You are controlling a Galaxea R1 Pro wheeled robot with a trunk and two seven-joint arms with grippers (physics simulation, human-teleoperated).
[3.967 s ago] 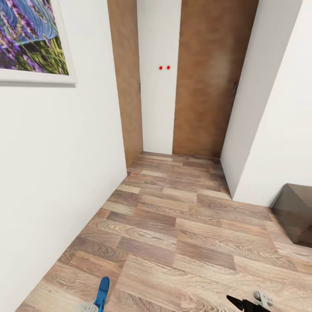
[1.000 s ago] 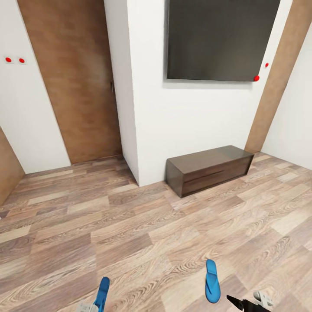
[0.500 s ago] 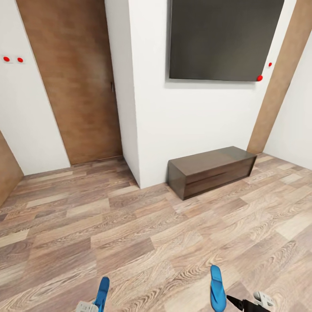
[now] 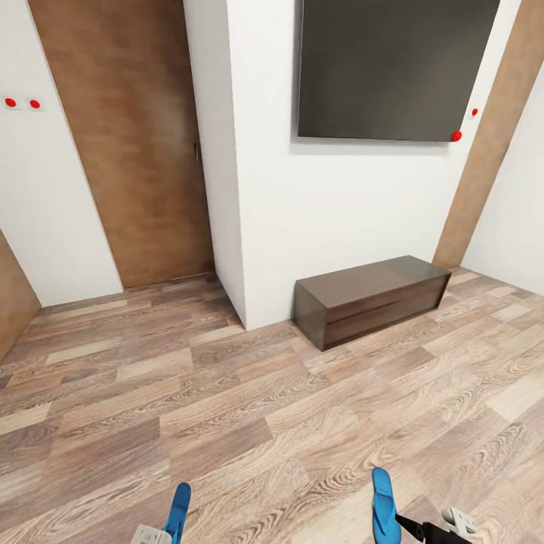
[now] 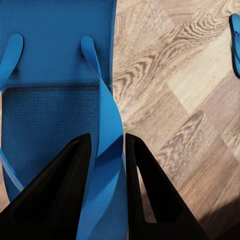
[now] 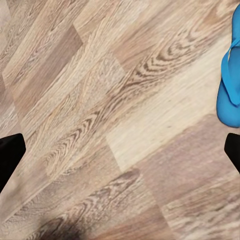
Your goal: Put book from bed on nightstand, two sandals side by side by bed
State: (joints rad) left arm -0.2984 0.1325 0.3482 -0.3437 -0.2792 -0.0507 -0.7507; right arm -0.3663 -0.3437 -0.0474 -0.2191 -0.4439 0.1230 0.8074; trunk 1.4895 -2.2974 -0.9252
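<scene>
Your left hand (image 5: 107, 200) is pinching the strap of one blue sandal (image 5: 55, 100), while your wide-open right hand (image 4: 434, 527) is hovering beside the second sandal (image 4: 383, 505), lying lengthwise toward twelve o'clock on the wood floor (image 4: 249, 408).

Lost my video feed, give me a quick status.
Left pincer shut on one sandal's strap. Right pincer open, empty. Second sandal flat on the wood floor ahead. Path to it clear.
</scene>
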